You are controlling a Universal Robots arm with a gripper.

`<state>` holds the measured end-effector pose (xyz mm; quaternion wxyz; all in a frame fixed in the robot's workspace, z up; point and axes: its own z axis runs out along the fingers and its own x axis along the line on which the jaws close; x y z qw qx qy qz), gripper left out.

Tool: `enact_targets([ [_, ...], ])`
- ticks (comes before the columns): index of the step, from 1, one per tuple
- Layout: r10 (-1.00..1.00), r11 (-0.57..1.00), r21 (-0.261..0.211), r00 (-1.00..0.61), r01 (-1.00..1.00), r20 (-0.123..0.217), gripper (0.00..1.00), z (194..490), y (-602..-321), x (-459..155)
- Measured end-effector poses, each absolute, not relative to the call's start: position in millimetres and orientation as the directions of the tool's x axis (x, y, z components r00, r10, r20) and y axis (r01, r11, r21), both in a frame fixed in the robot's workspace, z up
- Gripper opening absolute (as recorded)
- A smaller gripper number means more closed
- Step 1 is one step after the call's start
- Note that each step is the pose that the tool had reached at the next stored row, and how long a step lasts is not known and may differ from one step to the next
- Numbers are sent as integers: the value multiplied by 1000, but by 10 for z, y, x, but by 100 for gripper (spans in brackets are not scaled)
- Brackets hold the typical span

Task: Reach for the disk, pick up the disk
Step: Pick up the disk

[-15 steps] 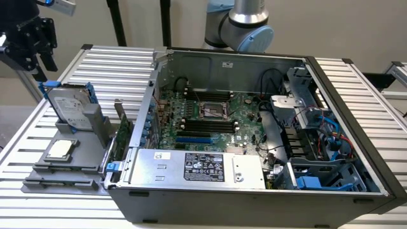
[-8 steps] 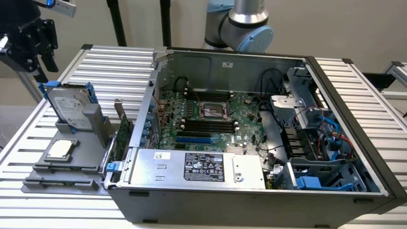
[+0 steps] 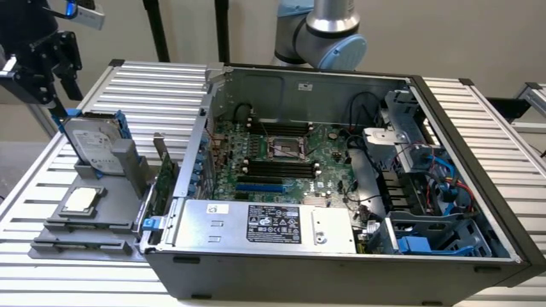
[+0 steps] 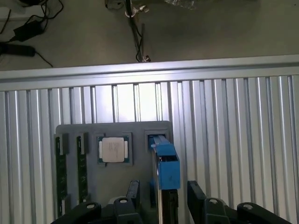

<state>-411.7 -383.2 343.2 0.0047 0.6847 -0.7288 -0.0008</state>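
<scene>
The disk [image 3: 92, 146] stands upright on its edge in a slot of the grey fixture [image 3: 102, 220], at the exterior view's left. It is silver-grey with a white label and a bright blue bracket. My black gripper [image 3: 53, 89] hangs just above its upper far corner. In the wrist view I look down on the disk [image 4: 166, 170] edge-on. My gripper [image 4: 164, 193] is open, with one finger [image 4: 133, 190] on either side of the disk's blue top and a gap showing on both sides.
A small silvery square chip [image 3: 81, 199] lies in the fixture beside the disk, and two memory sticks [image 4: 60, 172] stand in its slots. The open computer case [image 3: 341, 166] with its grey power-supply box [image 3: 265, 224] sits close by on the ribbed aluminium table [image 4: 233, 140].
</scene>
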Motion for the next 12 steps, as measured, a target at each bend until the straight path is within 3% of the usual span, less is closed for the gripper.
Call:
enact_targets([
  [12,-998,60,-4,-60,-998,2,53,3310,-3795,-4158],
])
